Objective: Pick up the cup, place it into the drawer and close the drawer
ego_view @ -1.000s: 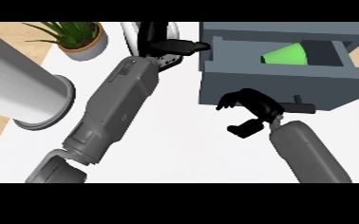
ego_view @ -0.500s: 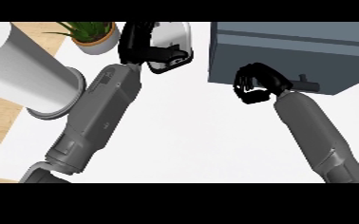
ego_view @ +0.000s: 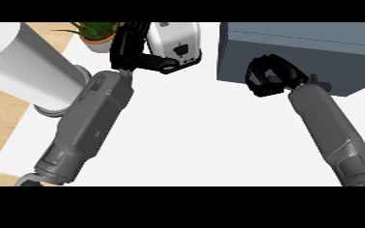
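Drawer (ego_view: 299,43) looks shut, cup unseen, presumably inside. Right hand (ego_view: 267,77) with curled fingers, holding nothing, against drawer front. Left hand (ego_view: 139,53) relaxed by toaster (ego_view: 176,43). Best pressed squarely, flush.

Two grey forearms, coming in from the near edge. Left forearm (ego_view: 89,121): broad, boxy grey casing with rounded edges, a shallow ridge along its length, small dark dots in a row near the wrist end, a stepped darker collar at the near end. Right forearm (ego_view: 329,128): slimmer, smooth grey tube, with a recessed panel line near the near end. Glossy black left hand (ego_view: 137,53): jointed black fingers and a thumb, with pale highlights on the knuckle segments. Glossy black right hand (ego_view: 269,75): chunky segmented fingers, grey wrist ring where it joins the forearm.
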Controlling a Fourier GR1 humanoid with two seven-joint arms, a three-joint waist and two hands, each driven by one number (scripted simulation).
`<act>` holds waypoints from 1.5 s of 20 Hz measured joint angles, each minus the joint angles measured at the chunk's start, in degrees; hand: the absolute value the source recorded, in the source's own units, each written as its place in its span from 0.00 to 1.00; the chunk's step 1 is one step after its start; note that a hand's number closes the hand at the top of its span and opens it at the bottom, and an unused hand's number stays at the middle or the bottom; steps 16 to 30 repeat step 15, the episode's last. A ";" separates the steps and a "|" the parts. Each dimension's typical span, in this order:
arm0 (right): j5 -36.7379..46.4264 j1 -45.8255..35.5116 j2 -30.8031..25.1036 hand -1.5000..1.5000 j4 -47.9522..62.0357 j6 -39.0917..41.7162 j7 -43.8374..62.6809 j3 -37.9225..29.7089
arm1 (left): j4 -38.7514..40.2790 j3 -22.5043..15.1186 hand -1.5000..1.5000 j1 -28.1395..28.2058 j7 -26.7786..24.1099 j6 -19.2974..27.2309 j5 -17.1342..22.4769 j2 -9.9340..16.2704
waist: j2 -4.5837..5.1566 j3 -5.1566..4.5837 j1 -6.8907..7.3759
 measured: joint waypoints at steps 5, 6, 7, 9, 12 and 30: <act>-2.51 0.64 -1.18 1.00 -0.74 4.44 -0.06 -1.20 | -1.29 -0.43 0.00 1.57 0.57 -1.80 0.17 0.87 | 0.07 0.11 0.87; -2.99 0.81 -1.46 1.00 -1.03 5.35 -0.14 -1.39 | -1.50 -0.36 0.00 1.87 0.54 -2.18 0.29 1.13 | 0.15 0.14 1.04; -3.36 0.96 -1.68 1.00 -1.31 6.04 -0.05 -1.53 | -1.68 -0.43 0.00 2.18 0.51 -2.52 0.31 1.23 | 0.20 0.15 1.17; -4.19 1.17 -2.27 1.00 -1.92 8.07 0.11 -1.73 | -1.99 -0.60 0.00 2.63 0.57 -3.17 0.37 1.28 | 0.40 0.23 1.44; -5.50 1.61 -2.88 1.00 -2.80 10.38 0.61 -2.21 | -2.49 -0.62 0.00 3.22 0.77 -3.93 0.71 1.31 | 0.57 0.38 1.88; -6.58 2.08 -3.44 1.00 -3.73 12.31 0.70 -2.53 | -2.89 -0.62 0.00 3.63 0.86 -4.42 0.87 1.49 | 0.79 0.54 2.21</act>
